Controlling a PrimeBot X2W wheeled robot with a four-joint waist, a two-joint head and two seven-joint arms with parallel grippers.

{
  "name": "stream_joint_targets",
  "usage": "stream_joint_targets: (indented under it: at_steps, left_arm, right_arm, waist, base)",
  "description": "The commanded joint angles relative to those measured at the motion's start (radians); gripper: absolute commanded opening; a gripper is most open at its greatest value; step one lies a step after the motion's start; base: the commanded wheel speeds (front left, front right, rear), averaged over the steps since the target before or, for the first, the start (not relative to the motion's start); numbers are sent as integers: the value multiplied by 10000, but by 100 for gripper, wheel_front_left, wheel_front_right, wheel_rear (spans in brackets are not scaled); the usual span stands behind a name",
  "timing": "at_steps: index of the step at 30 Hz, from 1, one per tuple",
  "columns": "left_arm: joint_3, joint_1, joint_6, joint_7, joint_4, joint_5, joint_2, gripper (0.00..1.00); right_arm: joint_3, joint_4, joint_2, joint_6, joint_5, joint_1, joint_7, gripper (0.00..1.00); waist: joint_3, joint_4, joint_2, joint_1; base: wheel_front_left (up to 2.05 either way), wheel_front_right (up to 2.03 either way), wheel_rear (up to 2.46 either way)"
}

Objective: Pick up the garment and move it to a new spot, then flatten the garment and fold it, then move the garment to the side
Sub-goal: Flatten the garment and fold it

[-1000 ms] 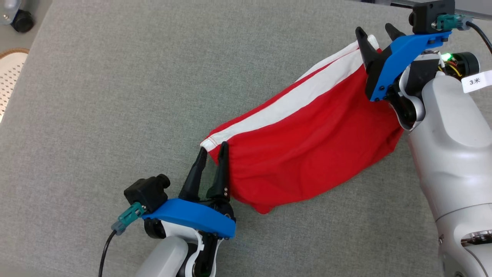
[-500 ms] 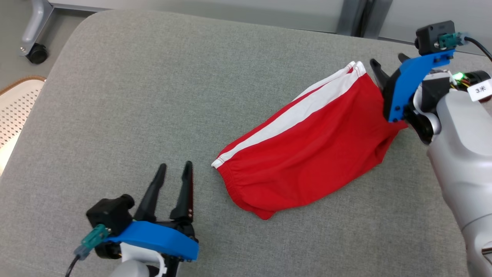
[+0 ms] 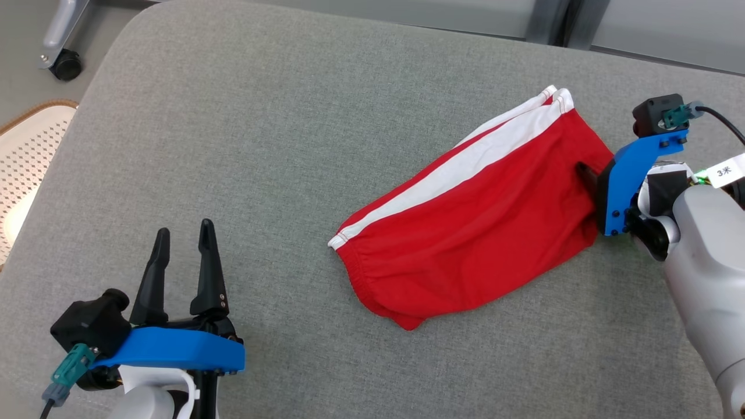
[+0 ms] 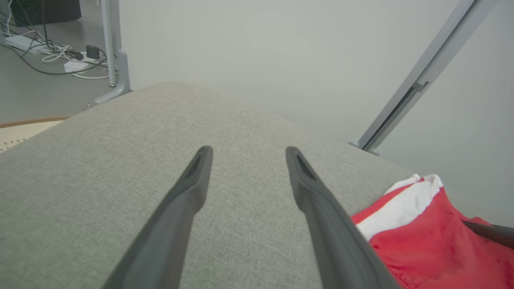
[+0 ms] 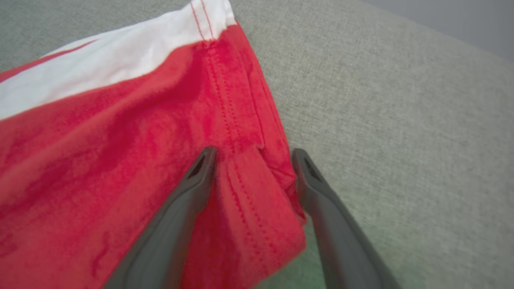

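Head view: right gripper (image 3: 589,174) (tips mostly hidden) spread astride garment (image 3: 477,233) edge; left gripper (image 3: 184,227) spread, well apart.

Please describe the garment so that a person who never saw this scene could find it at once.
Start from the wide grey cushion. On its right half lies the garment, slanting up toward the right tool, which stands open astride its hem. It is bright red with a white band along one long edge; the left tool, apart from it, is black and blue.
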Motion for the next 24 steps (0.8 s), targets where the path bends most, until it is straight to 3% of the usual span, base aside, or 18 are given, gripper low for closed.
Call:
stream_joint_targets:
  at_steps: [1, 4, 6, 16, 24]
  left_arm:
    - [120, 97, 62, -78, -52, 82, 19, 100]
    - [199, 109, 86, -94, -80, 164, -23, 100]
    - [239, 119, 82, -94, -91, 193, -55, 100]
    - [391, -98, 56, -129, -26, 466, 15, 100]
    - [307, -33, -89, -83, 130, 539, 117, 100]
  right_arm:
    - [86, 82, 69, 1, 73, 219, 120, 45]
    - [182, 111, 192, 1, 179, 331, 97, 22]
    - [172, 81, 273, 1, 258, 338, -91, 0]
    - [-208, -156, 674, -1, 637, 251, -1490, 0]
    - [-577, -1018, 1084, 1, 1647, 1591, -2880, 0]
  waist:
    - [-14, -9, 0, 1]
    - [-51, -49, 0, 1]
    - [-87, -115, 0, 1]
    - [-353, -840, 0, 1]
    - [-1020, -1949, 0, 1]
  base:
    - [0, 0, 0]
    - [0, 0, 0]
    - [0, 0, 0]
    - [0, 0, 0]
    - [0, 0, 0]
